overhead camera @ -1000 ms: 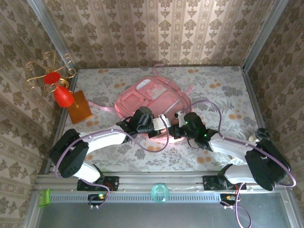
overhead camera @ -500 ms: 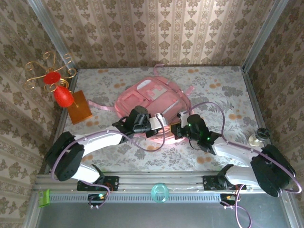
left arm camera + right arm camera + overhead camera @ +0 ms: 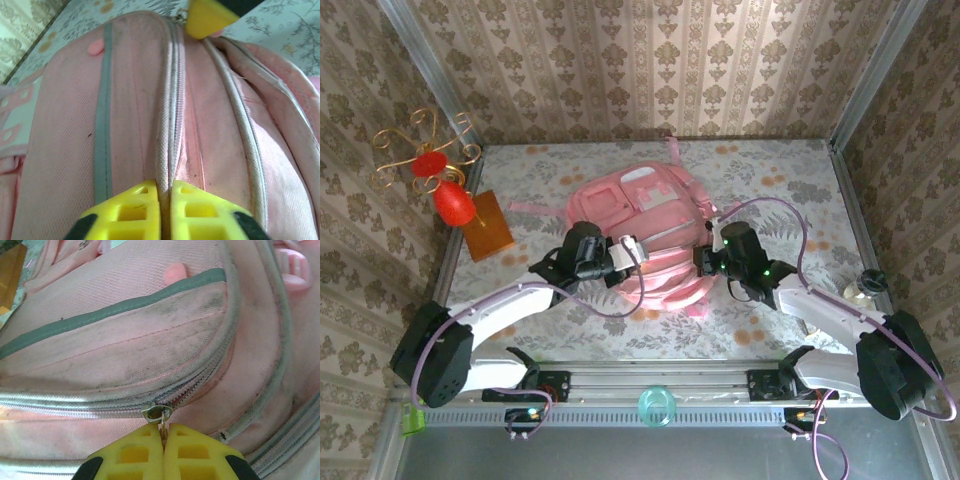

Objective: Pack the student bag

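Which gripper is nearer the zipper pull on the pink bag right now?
Right. The right gripper is shut on the zipper pull; the left gripper pinches the zip seam of the student bag farther along.

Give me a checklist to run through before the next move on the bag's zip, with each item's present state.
1. Grip: right hand shut on the zipper pull: ok.
2. Brace: left hand shut at the zip seam; whether fabric is actually pinched: cannot tell.
3. Placement: student bag lying fully on the table: ok.
4. Spacing: the two hands apart, both at the zip of the bag: ok.
5. Zip open or closed along its run: cannot tell.
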Motion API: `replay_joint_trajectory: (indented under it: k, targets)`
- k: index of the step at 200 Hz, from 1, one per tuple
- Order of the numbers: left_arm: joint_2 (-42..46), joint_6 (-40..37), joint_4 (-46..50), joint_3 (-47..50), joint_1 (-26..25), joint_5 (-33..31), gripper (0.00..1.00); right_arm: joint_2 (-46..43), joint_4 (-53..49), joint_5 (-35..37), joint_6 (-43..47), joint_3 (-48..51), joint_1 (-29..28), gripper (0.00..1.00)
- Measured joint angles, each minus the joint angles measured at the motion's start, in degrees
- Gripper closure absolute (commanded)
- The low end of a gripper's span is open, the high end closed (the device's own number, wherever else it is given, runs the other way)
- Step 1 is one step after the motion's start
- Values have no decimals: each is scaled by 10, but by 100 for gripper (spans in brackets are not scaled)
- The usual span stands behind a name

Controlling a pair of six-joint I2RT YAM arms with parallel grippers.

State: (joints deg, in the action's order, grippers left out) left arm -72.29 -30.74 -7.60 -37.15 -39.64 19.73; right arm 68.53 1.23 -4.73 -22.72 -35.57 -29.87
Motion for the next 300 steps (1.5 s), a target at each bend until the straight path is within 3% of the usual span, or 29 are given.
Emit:
replay_joint_trajectory:
  k: [16,43,73,122,172,205,225,269,300]
  targets:
    - [7,21,14,0,7,-20,49,0,2,0,-4,0,-18,100]
    - [38,58,31,0,2,-47,34,0,7,0,-22,0,-49,100]
    - [56,85,31,-15,-43,-57,31,0,16,0,-37,0,-78,100]
    - [2,92,32,-40,-92,-61,30,1,20,-6,-43,0,-91,100]
    - [-51,80,45,-55,-95,-77,37,1,24,-9,-43,0,-91,100]
    - [-66,70,41,-65,-94,-92,47,1,26,-14,-43,0,-91,100]
    - [-76,62,37,-76,-94,-96,58,1,30,-19,-43,0,-91,100]
    - [-85,35,32,-83,-82,-77,100,0,21,-15,-38,0,-91,100]
    - [-58,-7,28,-51,-49,-15,100,-20,-8,-17,-24,3,-58,100]
